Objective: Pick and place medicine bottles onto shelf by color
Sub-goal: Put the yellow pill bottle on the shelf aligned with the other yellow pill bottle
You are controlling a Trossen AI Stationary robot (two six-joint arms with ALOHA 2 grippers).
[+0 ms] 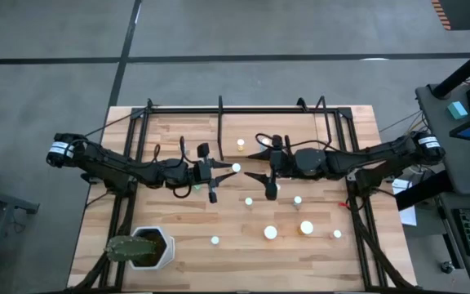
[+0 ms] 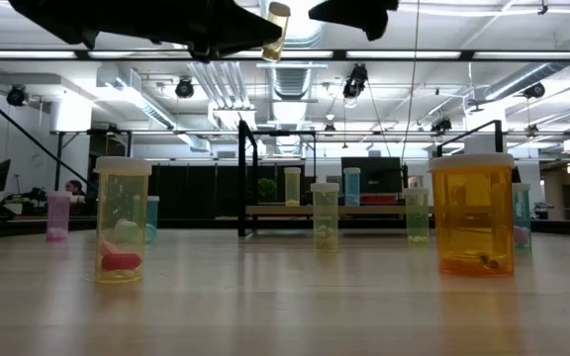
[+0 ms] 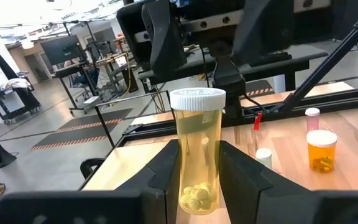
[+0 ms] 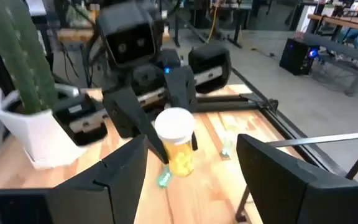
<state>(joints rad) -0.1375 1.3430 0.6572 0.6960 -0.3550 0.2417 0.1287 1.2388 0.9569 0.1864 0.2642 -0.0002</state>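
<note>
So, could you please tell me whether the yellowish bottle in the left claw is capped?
Capped: the yellowish bottle wears its white cap between the left claw fingers.

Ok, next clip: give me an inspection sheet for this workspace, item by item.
Surface: wooden tabletop, bare between items.
Job's things: one yellowish bottle held in the air; two bottles standing on the shelf; others loose on the table, including an orange bottle.
Clutter: white plant pot with a cactus.
Grippers: left pincer shut on the yellowish bottle; right pincer open, facing it.
Cables: thin ones along both arms.
Surroundings: workshop, desks, monitors.
</note>
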